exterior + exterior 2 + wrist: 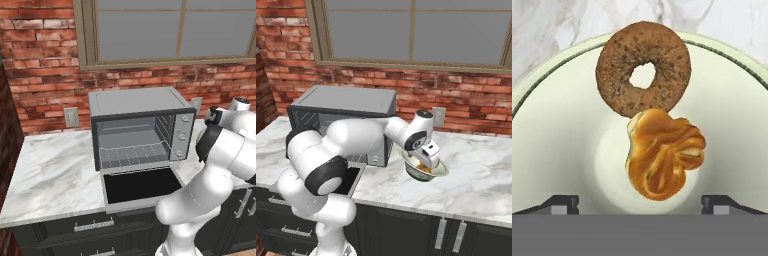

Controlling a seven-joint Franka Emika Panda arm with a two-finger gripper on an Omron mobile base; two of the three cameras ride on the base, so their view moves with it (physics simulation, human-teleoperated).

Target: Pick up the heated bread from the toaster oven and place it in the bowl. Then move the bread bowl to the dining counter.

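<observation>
The heated bread, a lumpy golden piece, lies in the middle of the bowl, touching a darker brown ring-shaped piece beside it. My gripper hangs just above the bowl, open. Its fingertips stand wide apart on either side of the bread without touching it. In the right base view my gripper points down into the bowl, to the right of the toaster oven. The toaster oven has its door dropped open and its wire rack bare. The dining counter is out of view.
The oven and bowl stand on a marble wall counter with dark cabinets below, against a brick wall under a window. Bare marble lies left of the oven. My arm's elbow rises beside the oven's right side.
</observation>
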